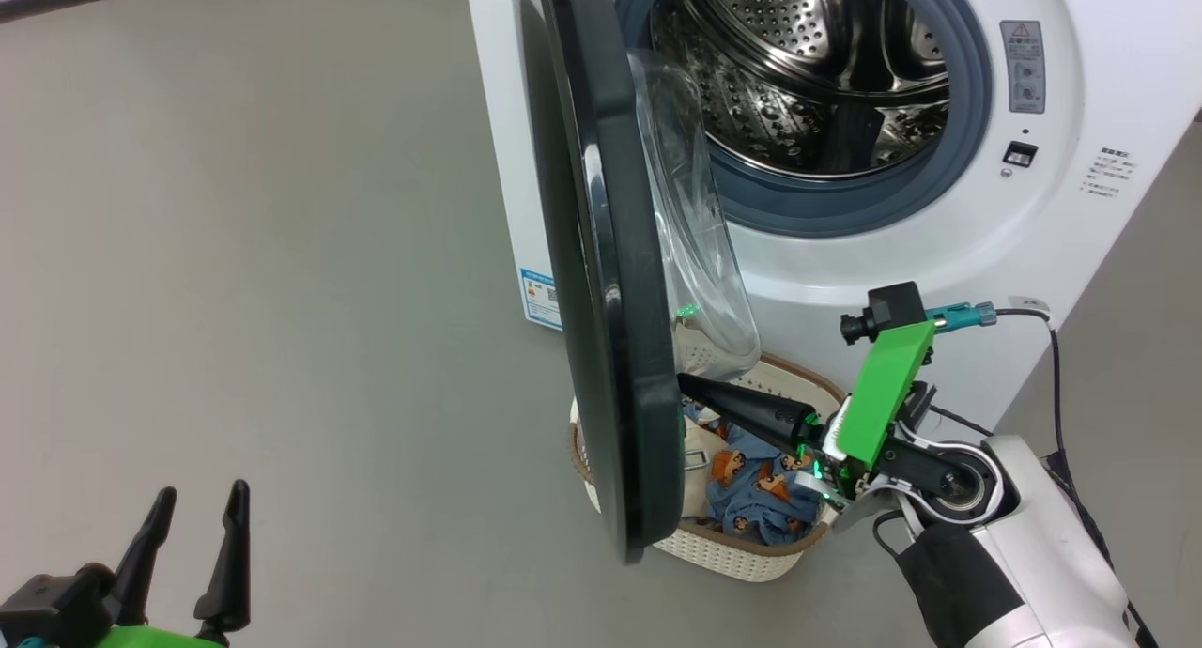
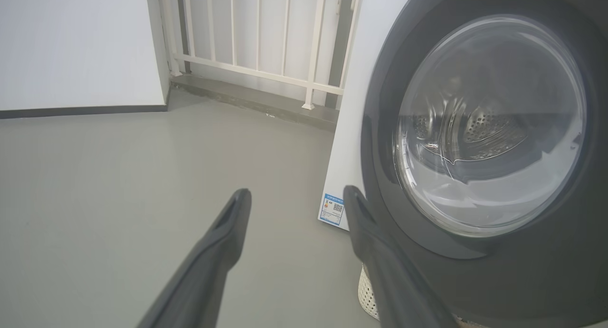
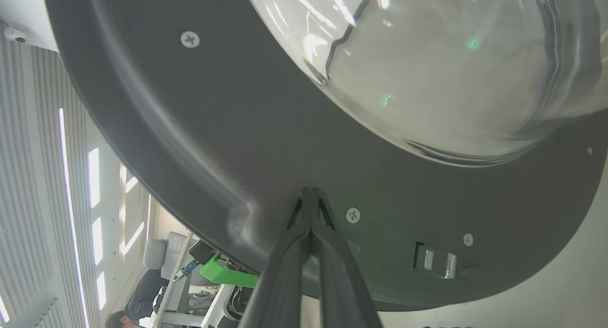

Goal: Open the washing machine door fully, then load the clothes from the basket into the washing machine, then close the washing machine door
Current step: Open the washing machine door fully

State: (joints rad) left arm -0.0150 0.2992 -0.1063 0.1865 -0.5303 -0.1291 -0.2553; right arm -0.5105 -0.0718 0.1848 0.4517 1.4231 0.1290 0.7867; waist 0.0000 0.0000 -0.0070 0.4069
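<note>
Right gripper [image 1: 684, 381] closed empty, tips touching the washing machine door [image 1: 610, 282] near its lower edge, basket [image 1: 732, 552] beneath; left gripper [image 1: 203, 490] spread, floor [image 1: 282, 254] ahead.

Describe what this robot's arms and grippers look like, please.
The left gripper and right gripper each have two long, tapered black fingers on a bright green plastic mount. The right one carries a small black camera and teal plug with a black cable; its forearm is glossy white.
</note>
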